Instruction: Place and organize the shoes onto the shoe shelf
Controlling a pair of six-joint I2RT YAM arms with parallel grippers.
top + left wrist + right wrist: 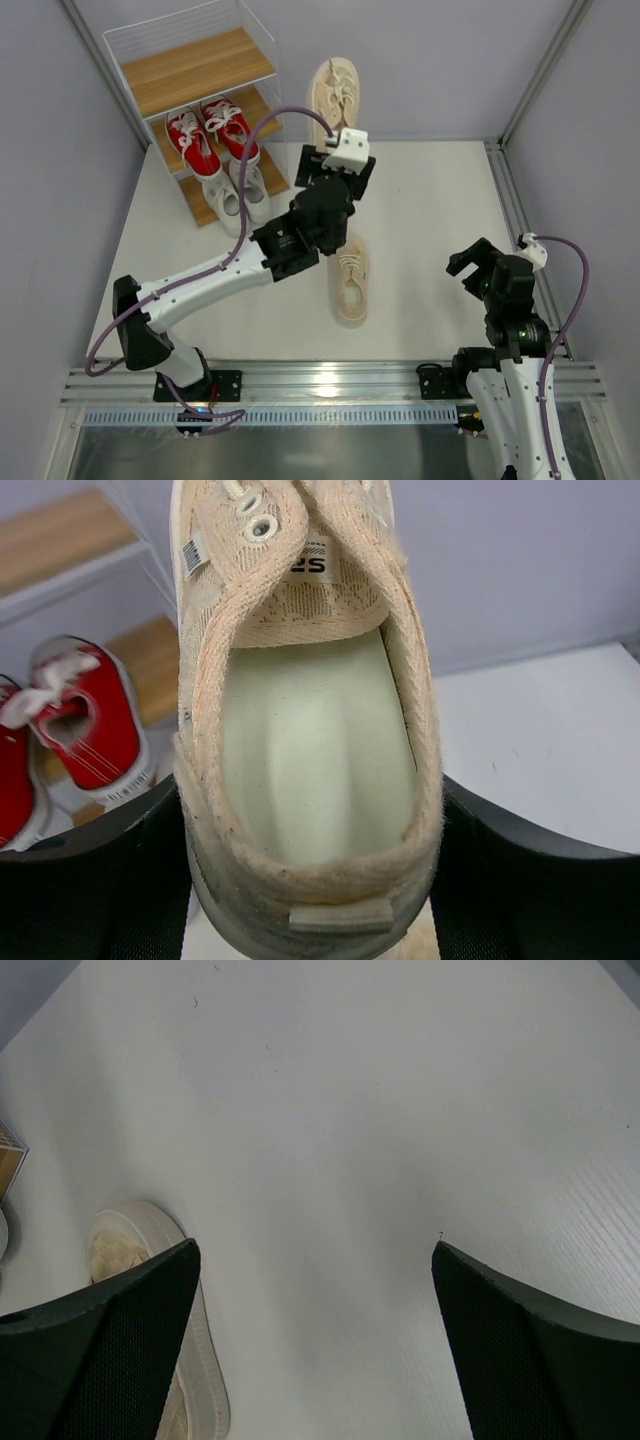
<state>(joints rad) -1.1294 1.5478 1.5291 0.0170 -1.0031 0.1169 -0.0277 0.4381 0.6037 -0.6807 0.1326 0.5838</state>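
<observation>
Right gripper (315,1250): closest to the bases, it hovers above the table (430,200). Its fingers are wide apart and nothing is between them.
Loose cream shoe (351,282): it lies flat on the table between the two arms, well apart from the shelf. No gripper touches it.
Left gripper (310,785): the arm is stretched far forward. The fingers are clamped on both sides of the heel of the held cream shoe.
Held cream shoe (336,92): it seems raised above the table, with the toe pointing to the back wall. It is just to the right of the shelf and not over any board.
Shelf (255,102): it stands in the far left corner and has three steps.
White pair (235,195): side by side on the lowest board.
Red pair (212,135): side by side on the middle board.
Top board (195,68): bare wood, with no shoe on it.
Done: two pairs of three are in place, as I judge.
Left to do: the held cream shoe must go on the top board, then its partner from the table must go beside it.
</observation>
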